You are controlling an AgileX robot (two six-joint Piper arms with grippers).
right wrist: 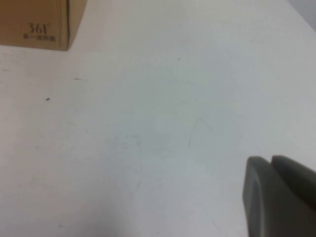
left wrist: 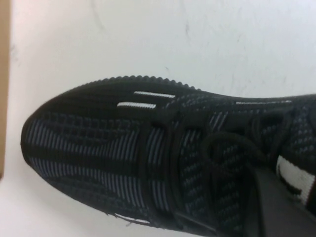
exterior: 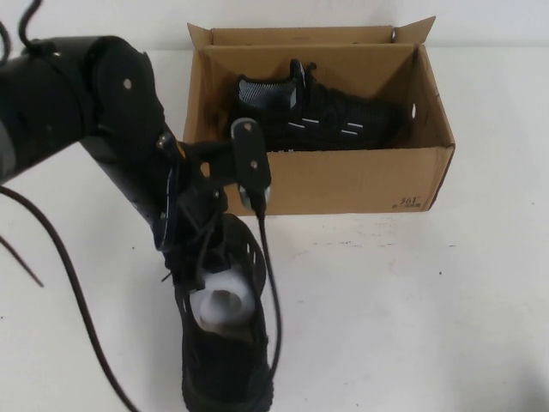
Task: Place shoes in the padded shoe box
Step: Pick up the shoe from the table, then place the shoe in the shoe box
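The brown cardboard shoe box stands open at the back middle of the table. One black knit sneaker lies inside it. The other sneaker, stuffed with white paper, is in front of the box at the left. My left gripper reaches down into that sneaker's opening and is shut on it by the laces and tongue. In the left wrist view the sneaker fills the frame, with one finger on the tongue. My right gripper is shut, empty, over bare table, out of the high view.
The table top is white. Black cables trail over its left side. The box's logo corner shows far off in the right wrist view. The box's flaps stand up at the back.
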